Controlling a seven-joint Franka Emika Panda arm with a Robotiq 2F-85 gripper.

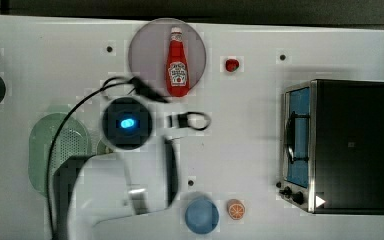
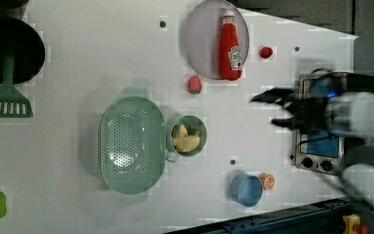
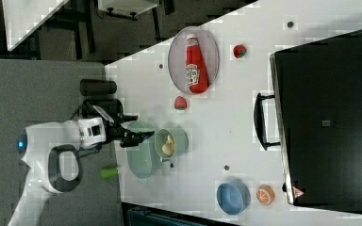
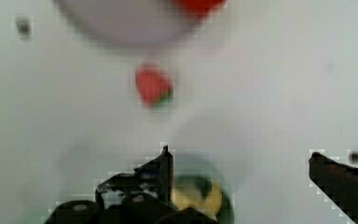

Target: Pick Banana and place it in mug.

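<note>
a: which step is this?

b: the placing looks done. in the left view the banana (image 2: 186, 138) lies inside the mug (image 2: 189, 135), which sits just at the colander's (image 2: 131, 144) three o'clock, touching or nearly so. the gripper (image 3: 141, 137) has its jaws spread wide and empty.

a: so what's next?

b: i'd judge only a clean retreat is called for: lift straight off so a finger doesn't clip the mug rim or nudge the colander.

a: do the views differ?

b: yes. in the top view the arm covers the mug, so the worktop (image 1: 240, 130) there tells nothing of the banana. the left and right views both look into the mug. the wrist view catches the yellow between the jaws, with a strawberry (image 4: 153, 86) beyond, which the left view puts at the mug's twelve o'clock.
</note>
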